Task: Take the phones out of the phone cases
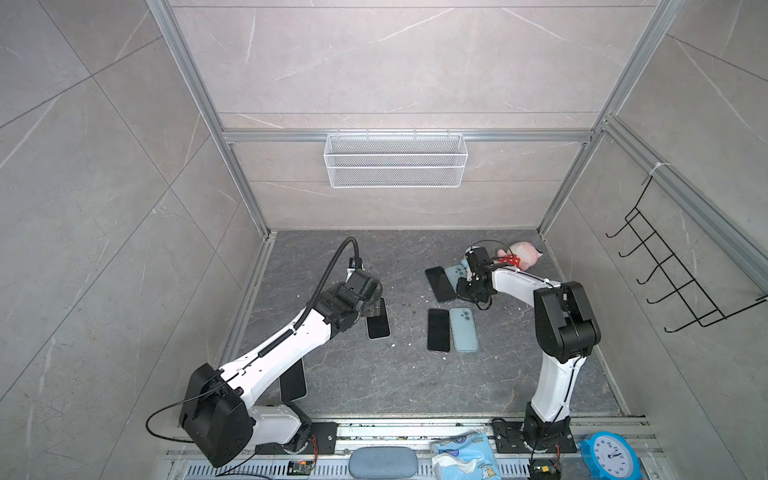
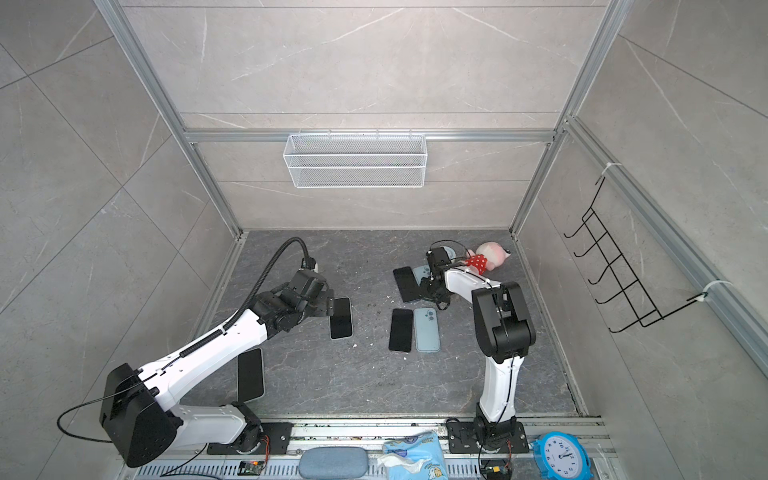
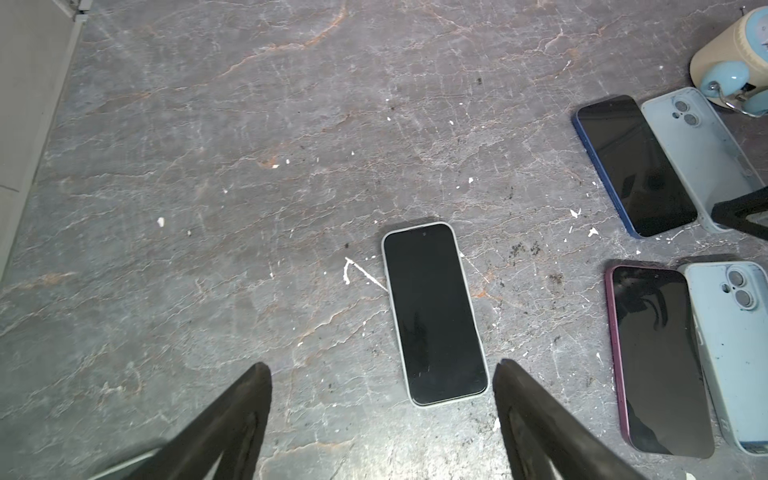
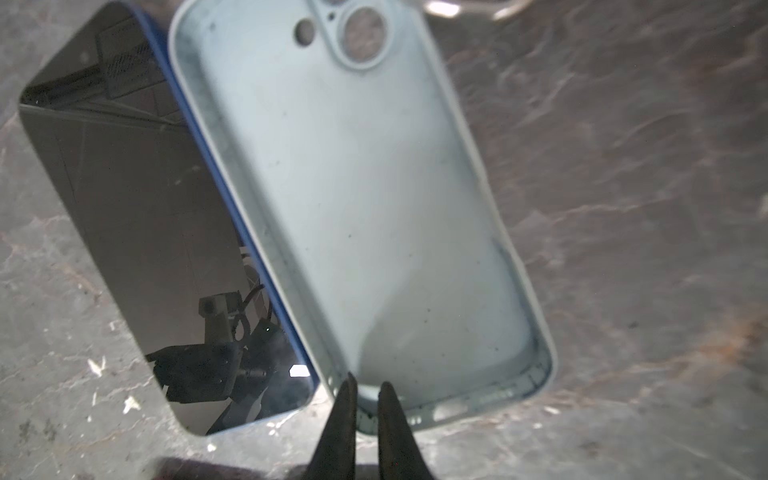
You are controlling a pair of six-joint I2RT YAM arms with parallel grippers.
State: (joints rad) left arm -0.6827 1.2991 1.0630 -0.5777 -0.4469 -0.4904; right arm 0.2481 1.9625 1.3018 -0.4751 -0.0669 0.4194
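Left gripper hangs empty with its jaws spread wide, well up from the cased phone. That phone lies flat on the floor, screen up, with a pale case rim showing all round it. It is well apart from the pink plush toy, across on the left arm's side. Its long axis runs straight away from the gripper, so I judge the jaws would close across its width. It sits closer to one finger than the other, so I'd centre up first.

Right gripper is just beside the plush toy, its tips pinched narrow on the end rim of an empty pale-blue case. A bare blue-edged phone lies right alongside that case. I read the left arm as plainly nearer to the cased phone, so the next grab looks like its job.
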